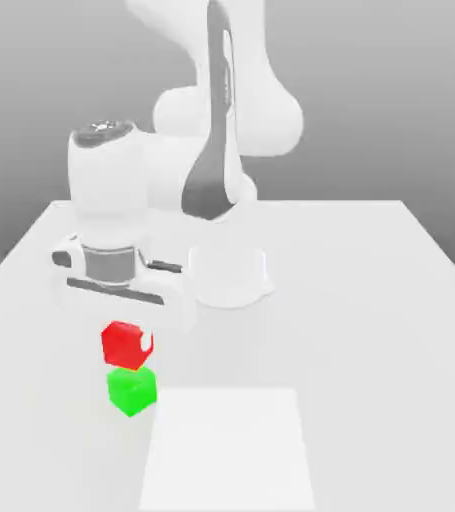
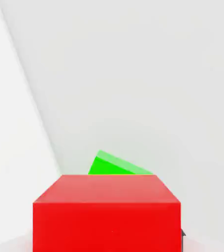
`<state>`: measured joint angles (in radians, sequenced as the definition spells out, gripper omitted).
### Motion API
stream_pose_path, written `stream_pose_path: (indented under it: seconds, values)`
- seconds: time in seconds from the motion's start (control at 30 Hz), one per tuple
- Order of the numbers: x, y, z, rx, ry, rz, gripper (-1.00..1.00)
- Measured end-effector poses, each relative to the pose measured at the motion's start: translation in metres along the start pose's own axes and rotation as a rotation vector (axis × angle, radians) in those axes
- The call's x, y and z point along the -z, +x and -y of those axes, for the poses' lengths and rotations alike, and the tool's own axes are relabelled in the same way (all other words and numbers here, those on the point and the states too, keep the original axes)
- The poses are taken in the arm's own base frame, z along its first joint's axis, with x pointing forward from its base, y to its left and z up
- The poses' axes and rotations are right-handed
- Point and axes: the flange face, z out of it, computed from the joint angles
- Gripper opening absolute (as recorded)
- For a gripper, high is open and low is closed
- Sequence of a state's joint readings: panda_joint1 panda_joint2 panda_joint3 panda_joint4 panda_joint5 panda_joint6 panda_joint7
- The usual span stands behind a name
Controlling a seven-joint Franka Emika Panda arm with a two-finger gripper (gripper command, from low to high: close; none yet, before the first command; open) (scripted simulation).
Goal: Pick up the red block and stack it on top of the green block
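Observation:
The red block point(image 1: 124, 345) sits between the fingertips of my gripper point(image 1: 128, 345), which is shut on it. One white fingertip point(image 1: 147, 346) shows against its side on the exterior view's right. The hand hangs straight over the block, pointing down. In the exterior view the green block point(image 1: 132, 390) lies just below the red one, and their edges meet in the picture. I cannot tell whether the red block rests on the table or is lifted. In the hand view the red block point(image 2: 107, 216) looms close, with a corner of the green block point(image 2: 112, 166) showing past it.
The white table point(image 1: 371, 300) stretches wide to the exterior view's right. A paler rectangular patch point(image 1: 226, 450) lies at its front edge. The arm's round white base point(image 1: 229, 275) stands behind the blocks, close to the hand.

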<state>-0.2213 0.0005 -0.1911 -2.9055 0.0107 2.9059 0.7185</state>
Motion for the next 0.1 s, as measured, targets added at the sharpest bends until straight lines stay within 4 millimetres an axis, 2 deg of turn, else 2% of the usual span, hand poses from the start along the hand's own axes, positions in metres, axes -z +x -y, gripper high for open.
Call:
stream_pose_path:
  seconds: [0.03,0.1]
  values:
    - [-0.0054,-0.0004,-0.0005,0.0,-0.001,-0.001,1.0]
    - [-0.0054,-0.0007,-0.0002,0.001,-0.001,-0.001,1.0]
